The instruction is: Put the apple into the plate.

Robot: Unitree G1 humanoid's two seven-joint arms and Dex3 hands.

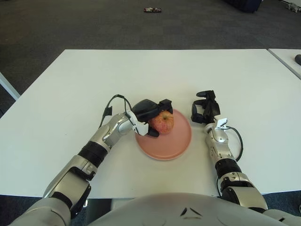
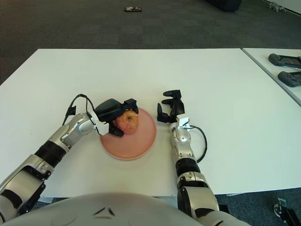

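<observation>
**Apple over the plate, not yet let go**

The left robot hand (image 1: 149, 114) grips the apple (image 1: 162, 122) over the pink plate's (image 1: 171, 143) far part. Only release seems left. The right robot hand (image 1: 204, 108), fingers loosely spread, shows beside the plate's right edge.

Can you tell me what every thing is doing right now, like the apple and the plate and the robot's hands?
apple: held by the left hand, over the plate's far part.
plate: flat on the white table, pink; whether the apple touches it cannot be told.
left hand: fingers closed around the apple.
right hand: idle, just right of the plate, holding nothing.
</observation>
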